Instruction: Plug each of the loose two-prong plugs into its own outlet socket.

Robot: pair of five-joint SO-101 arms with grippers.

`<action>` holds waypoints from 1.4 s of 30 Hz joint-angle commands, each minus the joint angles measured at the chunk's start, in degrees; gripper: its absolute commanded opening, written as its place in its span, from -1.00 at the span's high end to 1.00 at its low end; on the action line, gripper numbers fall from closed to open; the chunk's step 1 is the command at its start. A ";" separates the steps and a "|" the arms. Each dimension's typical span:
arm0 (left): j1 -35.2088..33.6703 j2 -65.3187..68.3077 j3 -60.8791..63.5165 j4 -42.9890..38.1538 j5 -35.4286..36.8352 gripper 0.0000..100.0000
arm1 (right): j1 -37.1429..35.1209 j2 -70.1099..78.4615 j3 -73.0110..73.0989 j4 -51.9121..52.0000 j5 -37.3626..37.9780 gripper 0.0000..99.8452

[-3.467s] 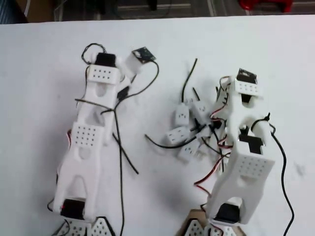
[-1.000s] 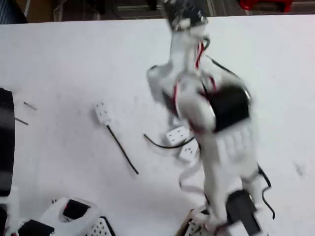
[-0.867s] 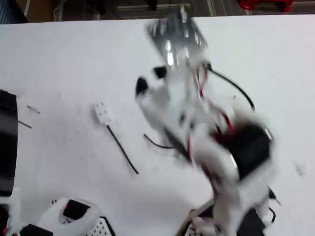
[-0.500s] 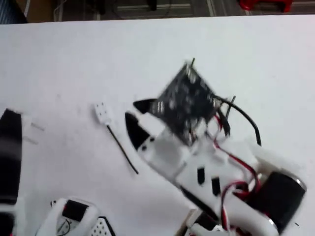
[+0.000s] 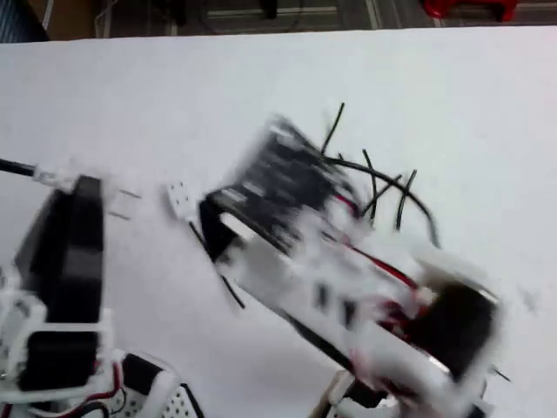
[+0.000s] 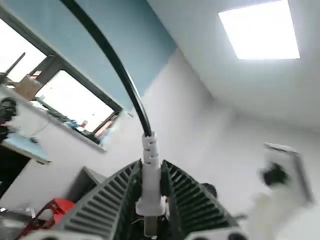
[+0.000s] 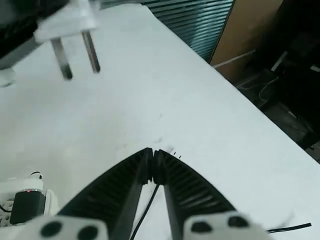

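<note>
My left gripper (image 6: 150, 200) is shut on a white two-prong plug (image 6: 149, 172) whose black cord runs away from it. From above, this gripper (image 5: 85, 193) is at the table's left, with the plug's prongs (image 5: 122, 200) pointing right toward a white outlet socket (image 5: 180, 199) lying on the table. My right gripper (image 7: 152, 156) is shut with nothing seen between its tips. It hangs over the table, and the held plug (image 7: 70, 25) shows ahead of it. From above, the right arm is blurred across the middle, its gripper (image 5: 209, 228) just right of the socket.
The socket's black cord (image 5: 228, 292) trails toward the front. Several loose black cords (image 5: 376, 181) stick out behind the right arm. The arms' bases (image 5: 152, 396) stand at the front edge. The table's back and far right are bare white surface (image 5: 452, 96).
The right arm swung down from the back and now lies low across the centre, its gripper nearer the socket. The left arm came in from the left edge with the plug.
</note>
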State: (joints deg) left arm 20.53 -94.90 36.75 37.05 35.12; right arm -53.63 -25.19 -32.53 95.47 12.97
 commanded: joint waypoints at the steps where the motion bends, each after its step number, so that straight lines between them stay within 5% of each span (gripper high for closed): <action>1: 3.47 -1.98 3.43 -4.22 -3.96 0.96 | -1.27 3.30 -1.67 -2.24 0.00 0.96; 19: 5.05 -7.16 5.10 -0.26 -4.66 0.95 | -4.26 19.38 -25.85 -0.22 0.44 0.96; 42: 5.14 -7.08 9.58 -0.53 -8.18 0.95 | 6.02 22.55 -35.16 -2.15 0.53 0.96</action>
State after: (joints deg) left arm 24.92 -102.11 46.33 36.44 27.47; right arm -49.49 -1.80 -65.76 93.71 13.23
